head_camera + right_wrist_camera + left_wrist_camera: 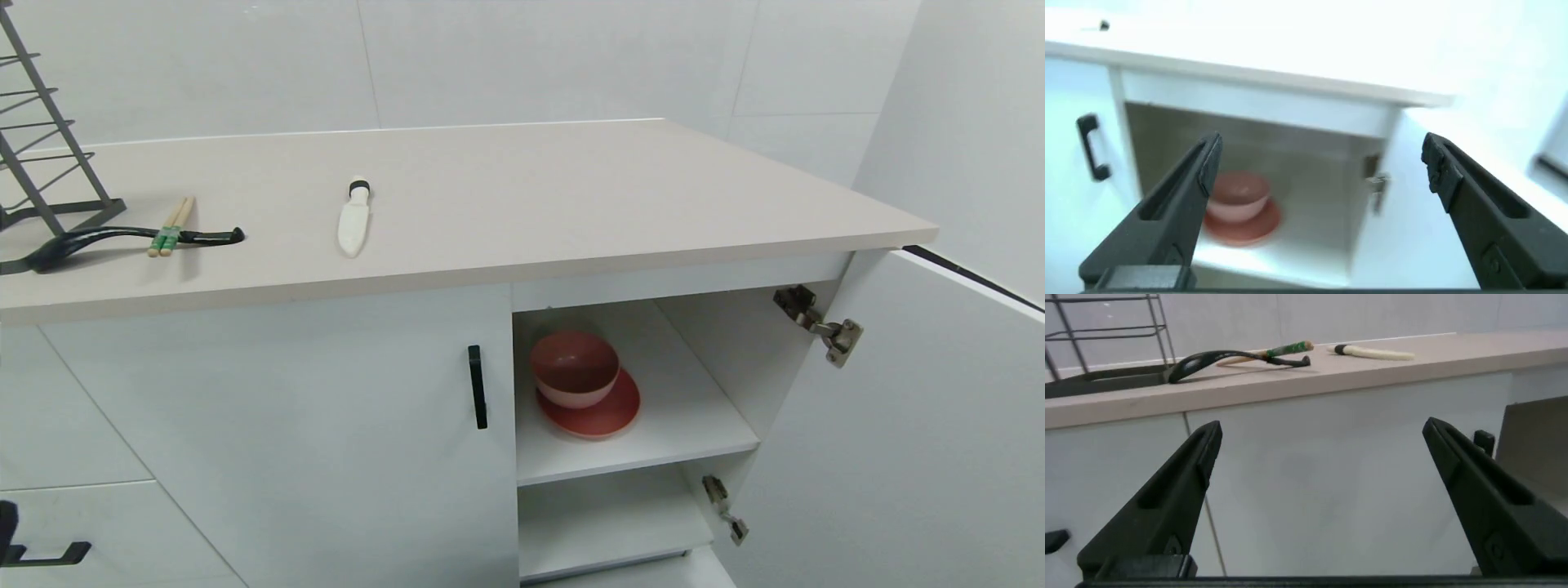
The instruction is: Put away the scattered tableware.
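**Countertop** (571, 188), beige, spans the upper half of the head view.
- Far left edge: grey wire rack (41, 147).
- Left: black ladle (98, 241) lying flat, with a pair of chopsticks (170, 229), green-banded, resting across its handle.
- Left of centre: white knife (354, 219) with a black collar, lying apart from the ladle.

**Cabinet**, lower half of the frame.
- Right door (898, 425) is swung open.
- Left door (286, 441) is closed.
- Upper shelf (694, 416): pink bowl (574, 367) sitting on a red plate (608, 415).

**Left gripper** (1323, 427): fingers spread wide, nothing between them, facing the closed door below the counter.

**Right gripper** (1321, 140): fingers spread wide, empty, facing the open compartment.
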Robot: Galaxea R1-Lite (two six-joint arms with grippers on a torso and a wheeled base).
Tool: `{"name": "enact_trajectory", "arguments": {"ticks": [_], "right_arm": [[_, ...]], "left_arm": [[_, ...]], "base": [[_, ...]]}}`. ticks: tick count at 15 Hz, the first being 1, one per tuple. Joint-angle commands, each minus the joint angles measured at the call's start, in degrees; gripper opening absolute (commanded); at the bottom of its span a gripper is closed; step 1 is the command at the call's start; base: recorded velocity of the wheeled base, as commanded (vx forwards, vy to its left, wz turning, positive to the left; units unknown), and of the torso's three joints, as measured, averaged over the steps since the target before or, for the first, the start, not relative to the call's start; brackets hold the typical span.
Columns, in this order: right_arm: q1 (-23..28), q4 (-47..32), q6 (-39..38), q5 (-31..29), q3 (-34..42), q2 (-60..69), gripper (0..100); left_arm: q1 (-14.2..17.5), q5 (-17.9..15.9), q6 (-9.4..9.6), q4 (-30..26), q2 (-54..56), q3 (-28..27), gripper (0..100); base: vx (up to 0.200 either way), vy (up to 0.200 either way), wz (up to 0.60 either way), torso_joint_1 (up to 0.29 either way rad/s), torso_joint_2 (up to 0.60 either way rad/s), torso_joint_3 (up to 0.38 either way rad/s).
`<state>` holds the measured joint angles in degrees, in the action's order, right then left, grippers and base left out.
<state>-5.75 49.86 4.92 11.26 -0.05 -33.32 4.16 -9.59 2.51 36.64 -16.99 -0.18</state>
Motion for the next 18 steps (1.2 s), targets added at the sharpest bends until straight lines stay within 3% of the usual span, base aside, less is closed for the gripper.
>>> {"name": "enact_trajectory", "arguments": {"ticks": [1,4,7,9,11,12,13,14,15,17,18], "right_arm": [[7.42,-15.23,-0.09,4.12,-0.04,22.59,100],[5.58,-25.69,0.26,4.12,0.05,32.70,100],[5.67,-26.74,0.00,4.12,0.05,33.23,100],[5.67,-33.95,-0.18,4.20,0.05,33.23,100],[5.67,-37.73,-0.18,4.20,0.05,33.32,100],[5.67,-37.91,-0.27,4.38,0.05,33.23,100],[5.58,-37.82,-0.27,6.23,-0.57,33.23,100],[5.58,-37.99,-0.44,8.60,-2.76,33.23,100],[5.58,-38.17,-0.44,9.39,-4.26,33.14,100],[5.67,-38.87,-0.79,8.42,0.05,33.23,100],[5.67,-41.07,-1.32,6.84,0.05,33.23,100]], "left_arm": [[0.76,0.01,0.13,-1.66,4.95,0.18,100],[-0.47,0.01,-0.14,-5.53,5.66,0.18,100],[-2.14,0.28,-0.23,-7.55,7.94,0.18,100],[-2.05,0.19,0.04,-15.02,13.30,0.18,100],[-2.14,1.24,-0.14,-17.84,13.48,0.18,100],[-2.14,4.06,0.65,-20.30,13.39,0.18,100],[-2.14,6.96,3.99,-23.46,13.39,0.18,100],[-2.14,9.68,5.75,-26.71,13.48,0.18,100],[-2.14,11.97,5.93,-32.87,13.39,0.18,100],[-3.63,10.91,-0.05,-33.66,15.59,0.18,100],[-4.24,9.15,-0.93,-35.68,16.99,0.18,100]], "base": [[0.000,0.000,0.00,0.000,0.00,0.000],[0.000,0.000,0.00,0.000,0.00,0.000],[0.000,0.000,0.00,0.000,0.00,0.000],[0.000,0.000,0.00,0.000,0.00,0.000],[0.000,0.000,0.00,0.000,0.00,0.000],[0.000,0.000,0.00,0.000,0.00,0.000],[0.000,0.000,0.00,0.000,0.00,0.000],[0.000,0.000,0.00,0.000,0.00,0.000],[0.000,0.000,0.00,0.000,0.00,0.000],[0.000,0.000,0.00,0.000,0.00,0.000],[0.000,0.000,0.00,0.000,0.00,0.000]]}}
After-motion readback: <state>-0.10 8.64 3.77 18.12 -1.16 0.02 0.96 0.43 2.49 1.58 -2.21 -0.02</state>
